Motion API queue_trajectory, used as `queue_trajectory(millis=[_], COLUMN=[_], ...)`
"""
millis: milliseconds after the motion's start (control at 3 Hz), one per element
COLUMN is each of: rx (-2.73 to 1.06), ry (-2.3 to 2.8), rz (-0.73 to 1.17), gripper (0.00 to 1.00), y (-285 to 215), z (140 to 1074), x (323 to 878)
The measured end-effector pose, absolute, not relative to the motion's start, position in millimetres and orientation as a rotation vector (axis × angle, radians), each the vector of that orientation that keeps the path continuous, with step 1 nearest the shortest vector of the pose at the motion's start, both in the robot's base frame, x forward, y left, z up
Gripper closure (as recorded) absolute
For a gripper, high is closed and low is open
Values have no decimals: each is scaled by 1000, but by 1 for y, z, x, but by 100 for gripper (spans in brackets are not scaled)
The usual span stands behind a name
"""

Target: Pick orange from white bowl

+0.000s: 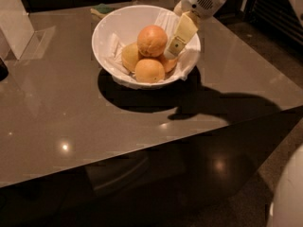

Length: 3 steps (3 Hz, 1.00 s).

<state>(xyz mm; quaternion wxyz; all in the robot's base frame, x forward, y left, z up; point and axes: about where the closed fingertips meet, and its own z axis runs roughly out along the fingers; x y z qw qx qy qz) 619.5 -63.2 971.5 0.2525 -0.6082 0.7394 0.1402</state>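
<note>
Pincer (172,50) above right rim of white bowl (98,38), orange (152,40) open from above, 3 smaller oranges (149,70) packed beneath.

Hand (174,46) at upper right of view, tilted down and leftward, white wrist (202,0) above
</note>
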Motion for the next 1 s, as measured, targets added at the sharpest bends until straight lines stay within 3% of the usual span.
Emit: queue_trajectory(millis=[333, 1000], rx=[-1645, -1627], ry=[2007, 1995], rz=[380, 553], gripper=[0, 0], y=[-62, -20], z=[972, 936], x=[621, 640])
